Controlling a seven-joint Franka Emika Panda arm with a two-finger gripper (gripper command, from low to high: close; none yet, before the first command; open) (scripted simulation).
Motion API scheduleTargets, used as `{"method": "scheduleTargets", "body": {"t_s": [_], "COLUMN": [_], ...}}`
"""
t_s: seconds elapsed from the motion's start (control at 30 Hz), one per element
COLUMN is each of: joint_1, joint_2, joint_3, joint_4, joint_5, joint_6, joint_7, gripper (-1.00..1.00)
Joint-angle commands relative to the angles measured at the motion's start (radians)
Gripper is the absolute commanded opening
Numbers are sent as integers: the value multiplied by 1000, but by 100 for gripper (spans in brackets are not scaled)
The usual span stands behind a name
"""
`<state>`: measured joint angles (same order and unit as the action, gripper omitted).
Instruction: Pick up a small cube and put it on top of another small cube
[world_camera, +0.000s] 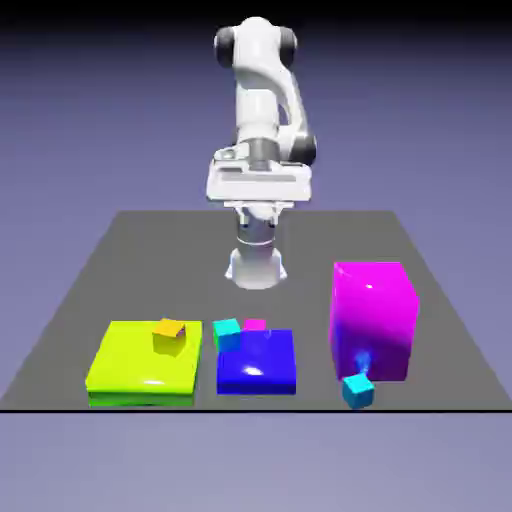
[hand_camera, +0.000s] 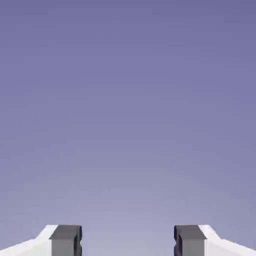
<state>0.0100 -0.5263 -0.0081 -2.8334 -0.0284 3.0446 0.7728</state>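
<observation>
The tiny magenta-pink cube (world_camera: 256, 325) sits on the table at the far edge of a flat blue block (world_camera: 257, 365), touching or nearly touching a small teal cube (world_camera: 227, 331) on its left. A small orange cube (world_camera: 169, 335) rests on a flat yellow-green block (world_camera: 142, 365). Another small cyan cube (world_camera: 358, 390) lies before the large magenta block (world_camera: 373, 318). My gripper (world_camera: 258, 195) hangs high above the table, well behind all the cubes. In the hand view the gripper (hand_camera: 128, 242) is open, with only the blue-violet backdrop between its fingertips (hand_camera: 66, 240).
The tall magenta block stands at the exterior view's right and rises well above the small cubes. The grey table (world_camera: 150, 260) ends just in front of the blocks.
</observation>
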Motion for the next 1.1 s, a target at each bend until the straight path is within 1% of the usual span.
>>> {"method": "scheduleTargets", "body": {"t_s": [0.0,0.37,0.4,0.43,0.8,0.83,0.87,1.07], "joint_1": [-2,-19,-20,-20,-22,-22,-22,-21], "joint_2": [36,435,442,442,831,831,831,613], "joint_3": [-7,-80,-82,-82,43,43,43,-27], "joint_4": [-19,-233,-237,-237,-146,-146,-146,-197], "joint_5": [-24,-282,-287,-287,123,123,123,-106], "joint_6": [6,76,77,77,376,376,376,209], "joint_7": [26,317,322,322,34,34,34,195], "gripper": [0,0,0,0,0,-100,-100,-100]}}
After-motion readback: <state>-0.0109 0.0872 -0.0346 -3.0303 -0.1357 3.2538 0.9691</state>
